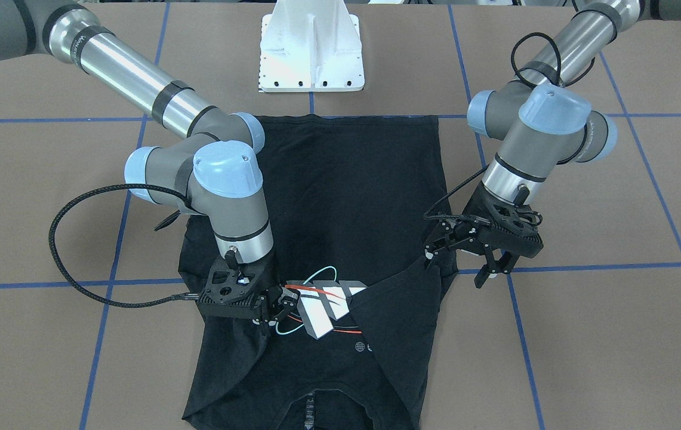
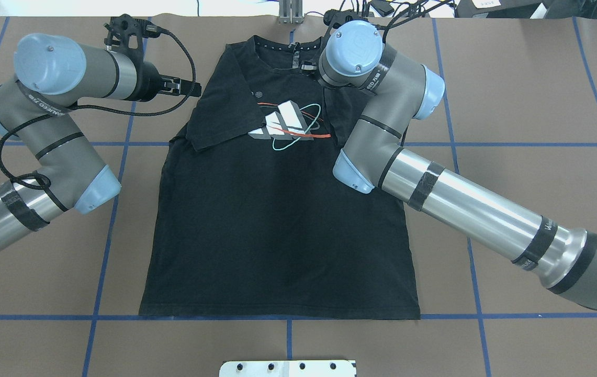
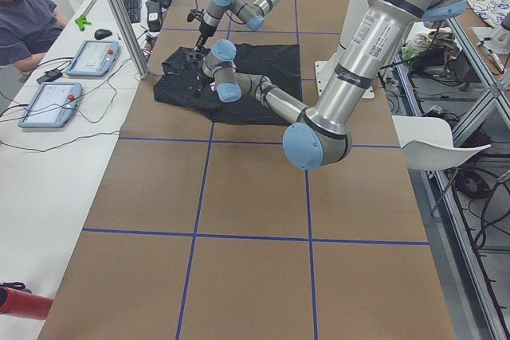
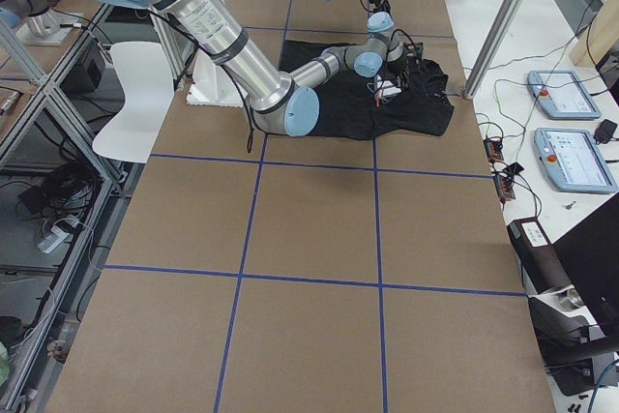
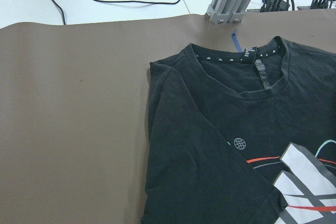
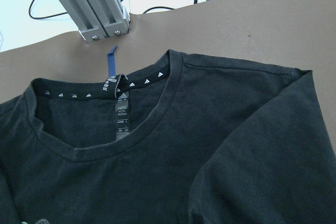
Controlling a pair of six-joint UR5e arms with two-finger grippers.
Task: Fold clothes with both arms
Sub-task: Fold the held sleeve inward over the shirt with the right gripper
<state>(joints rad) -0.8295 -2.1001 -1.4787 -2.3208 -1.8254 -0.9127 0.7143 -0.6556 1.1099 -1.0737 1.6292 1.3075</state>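
There it was, the left end effector (image 1: 495,270), hanging just beside the folded-in left sleeve (image 2: 220,118), fingers spread wide with nothing between them, over the brown bench (image 2: 513,78). The right end effector (image 1: 276,310) sat low over the chest, right beside the print (image 2: 288,125). Its fingers were shut, seemingly on the cloth, though black on black made that hard to read. Under them lay the black T-shirt (image 2: 277,225), spread flat and face-up in the middle of the bench, hem toward the robot and collar (image 6: 94,155) at the far side. Both sleeves were turned in: the left sleeve lay across the chest and reached the print's edge, and the right sleeve (image 2: 342,104) lay folded inward beneath the right wrist. The left arm (image 2: 63,152) bent in beside the shirt, while the right arm (image 2: 465,204) reached across its right side. The white pedestal (image 1: 310,54) stood just behind the hem
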